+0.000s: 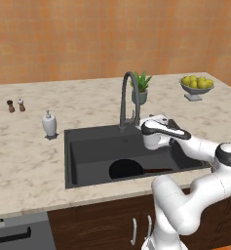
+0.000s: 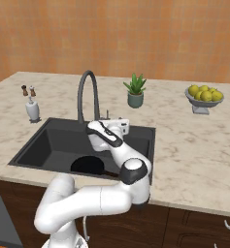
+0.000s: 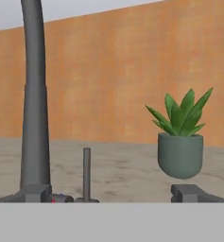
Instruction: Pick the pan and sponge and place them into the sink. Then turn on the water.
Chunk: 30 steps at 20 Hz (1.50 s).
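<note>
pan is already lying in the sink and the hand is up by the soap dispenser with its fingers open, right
Not quite. The pan is in the sink and the hand is open, but it is up by the faucet, not the soap dispenser; the hand view shows this.

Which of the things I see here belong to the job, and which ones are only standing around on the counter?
Belong to the job:
- sink
- pan, lying in the sink
- faucet with its side lever
- hand, open, close to the lever

Only standing around:
- soap dispenser
- potted plant
- fruit bowl
- two shakers
</note>
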Motion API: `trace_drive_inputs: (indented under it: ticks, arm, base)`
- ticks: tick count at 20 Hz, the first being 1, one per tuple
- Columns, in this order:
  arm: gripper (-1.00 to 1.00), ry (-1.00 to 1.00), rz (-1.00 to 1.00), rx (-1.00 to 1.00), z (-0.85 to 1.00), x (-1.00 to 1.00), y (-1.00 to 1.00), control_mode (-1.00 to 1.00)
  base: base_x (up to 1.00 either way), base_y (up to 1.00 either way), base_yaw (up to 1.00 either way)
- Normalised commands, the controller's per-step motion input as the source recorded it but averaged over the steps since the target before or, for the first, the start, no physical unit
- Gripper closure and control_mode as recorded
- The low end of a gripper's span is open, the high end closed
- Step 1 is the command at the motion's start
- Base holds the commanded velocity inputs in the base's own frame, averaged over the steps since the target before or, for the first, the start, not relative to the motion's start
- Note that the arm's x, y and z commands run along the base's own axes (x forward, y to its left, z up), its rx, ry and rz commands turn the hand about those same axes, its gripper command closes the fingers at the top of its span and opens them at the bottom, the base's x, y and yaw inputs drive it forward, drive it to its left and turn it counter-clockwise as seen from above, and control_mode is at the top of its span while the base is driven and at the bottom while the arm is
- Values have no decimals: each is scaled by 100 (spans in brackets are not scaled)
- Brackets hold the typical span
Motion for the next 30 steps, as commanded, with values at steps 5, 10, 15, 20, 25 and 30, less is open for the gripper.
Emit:
trace_drive_inputs:
  ticks: [5, 10, 15, 20, 25, 30]
  arm:
    - [-100, 0, -16, 0, -3, 0, 25, -100]
    - [-100, 0, -18, 0, -1, 2, 32, -100]
    - [-100, 0, -19, 0, -1, 3, 49, -100]
    - [-100, -1, -19, 0, -8, 0, 35, -100]
    - [-100, -4, -18, 0, -18, -1, 45, -100]
    - [-100, -3, -13, 0, -6, -1, 47, -100]
  base:
    - [0, 0, 0]
    - [0, 0, 0]
    - [0, 0, 0]
    - [0, 0, 0]
    - [0, 0, 0]
    - [0, 0, 0]
